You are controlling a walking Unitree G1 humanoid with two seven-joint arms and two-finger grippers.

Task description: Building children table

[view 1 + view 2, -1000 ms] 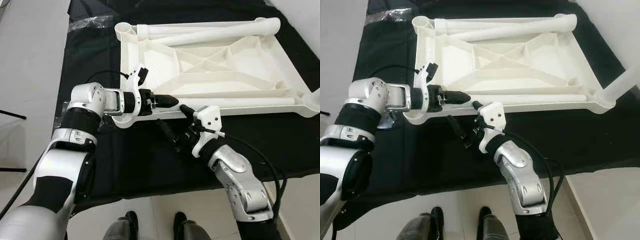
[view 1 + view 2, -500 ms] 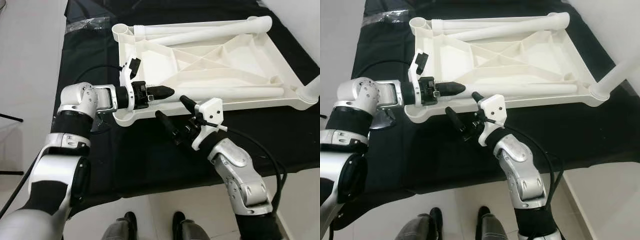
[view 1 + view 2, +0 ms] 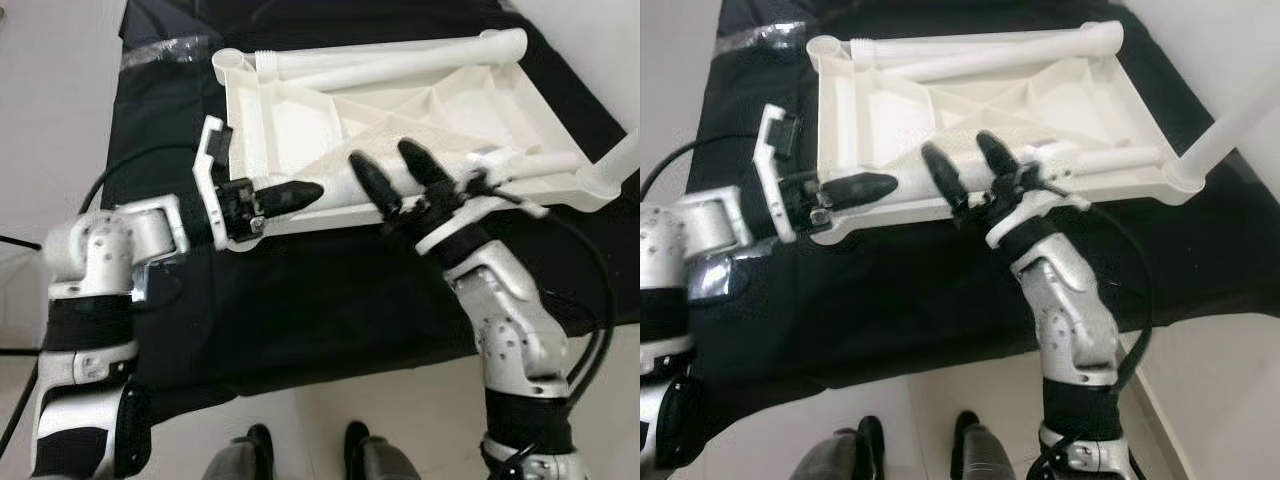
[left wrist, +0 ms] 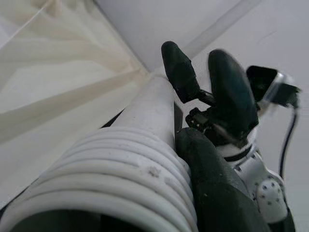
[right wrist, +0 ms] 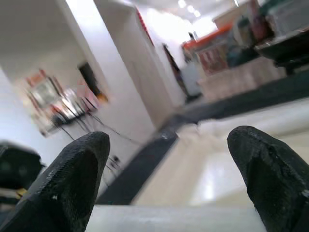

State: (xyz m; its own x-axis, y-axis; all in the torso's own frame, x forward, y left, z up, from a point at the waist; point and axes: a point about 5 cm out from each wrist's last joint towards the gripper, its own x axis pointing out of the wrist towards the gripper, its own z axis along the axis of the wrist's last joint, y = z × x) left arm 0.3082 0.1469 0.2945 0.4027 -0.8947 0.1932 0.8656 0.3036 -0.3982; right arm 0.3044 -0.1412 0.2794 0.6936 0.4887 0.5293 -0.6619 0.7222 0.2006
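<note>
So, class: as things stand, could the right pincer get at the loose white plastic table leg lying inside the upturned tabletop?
Probably yes: the right pincer is open over the loose white plastic table leg, nothing between.

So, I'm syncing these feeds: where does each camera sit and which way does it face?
Eye views: on the head, looking down at the tabletop on black cloth; both arms and feet show.
Left wrist view: along the left gripper, against a ribbed leg.
Right wrist view: between the open right gripper fingers, into the room.
Shared: left wrist view and eye views show the right gripper.
</note>
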